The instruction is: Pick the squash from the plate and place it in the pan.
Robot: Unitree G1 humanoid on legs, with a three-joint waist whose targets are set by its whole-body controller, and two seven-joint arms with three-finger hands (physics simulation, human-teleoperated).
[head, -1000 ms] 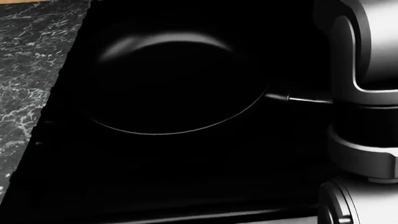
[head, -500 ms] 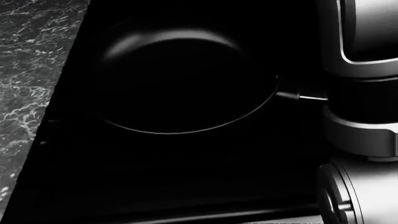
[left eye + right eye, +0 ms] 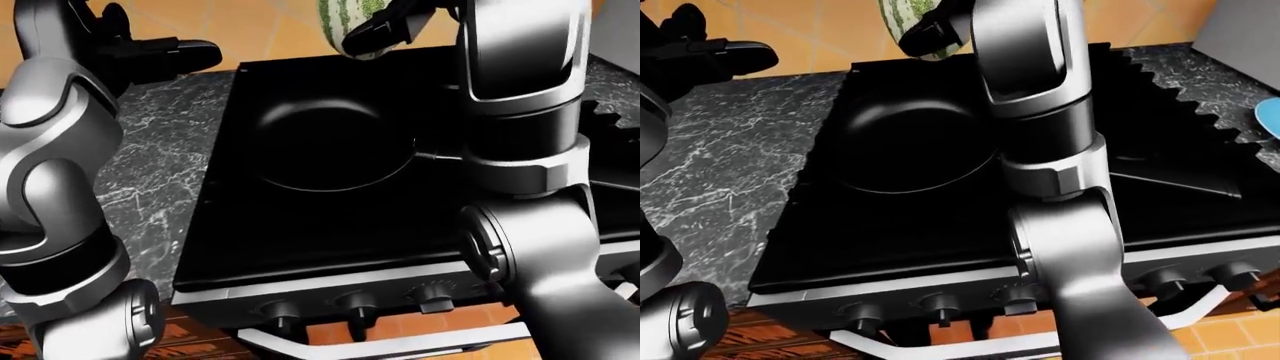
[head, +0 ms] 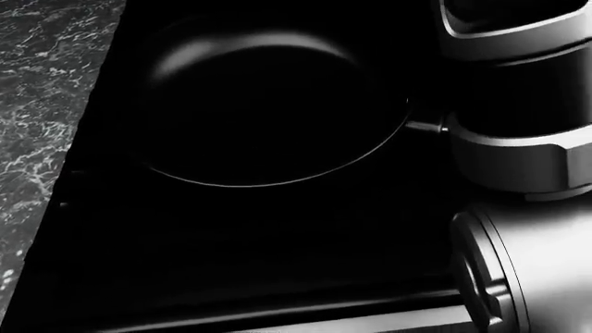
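A green striped squash (image 3: 347, 22) hangs at the top edge of the left-eye view, above the far rim of the black pan (image 3: 328, 142). My right hand (image 3: 385, 28) is shut on it, dark fingers (image 3: 372, 30) wrapped across its side. The pan sits on the black stove (image 3: 330, 225) with its handle pointing right, under my right forearm. In the head view the pan (image 4: 259, 104) shows nothing in it. My left hand (image 3: 172, 55) hovers open over the marble counter at upper left. The blue plate (image 3: 1270, 116) peeks in at the right edge of the right-eye view.
Grey marble counter (image 3: 160, 172) lies left of the stove and continues to its right (image 3: 1200, 75). Stove knobs (image 3: 355, 304) line the bottom edge of the stove. My right arm (image 3: 1040, 112) crosses the stove's right half and hides part of it.
In the head view my right arm has swung leftward and now looms larger, closer to the pan's handle. The pan sits slightly higher in the picture.
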